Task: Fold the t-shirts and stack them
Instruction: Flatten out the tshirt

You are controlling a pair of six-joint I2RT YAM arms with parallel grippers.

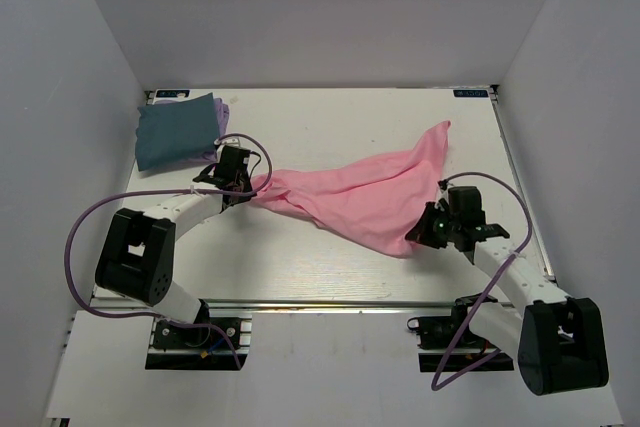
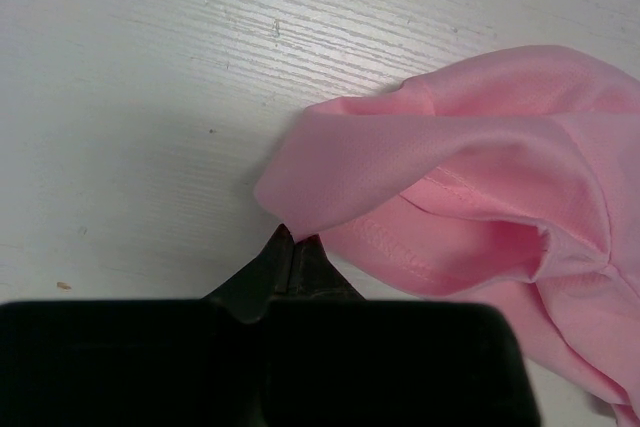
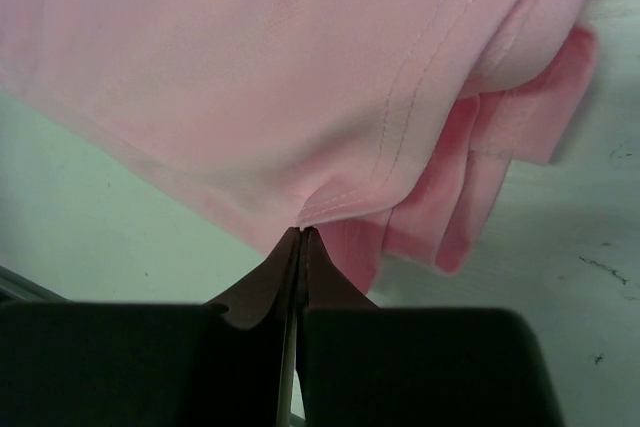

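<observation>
The light pink t-shirt (image 1: 365,195) lies stretched and bunched across the middle of the table, one end reaching the far right. My left gripper (image 1: 250,187) is shut on its left end; the left wrist view shows the pinched pink cloth (image 2: 440,177) at my left gripper (image 2: 297,239). My right gripper (image 1: 428,232) is shut on the shirt's near right hem (image 3: 330,197), seen at my right gripper (image 3: 302,232). The dark teal-blue t-shirt (image 1: 176,131) lies folded at the far left on top of the pale lavender one (image 1: 221,119), which only peeks out.
The white table (image 1: 330,267) is walled by white panels on the left, right and back. Purple cables loop from both arms near their bases.
</observation>
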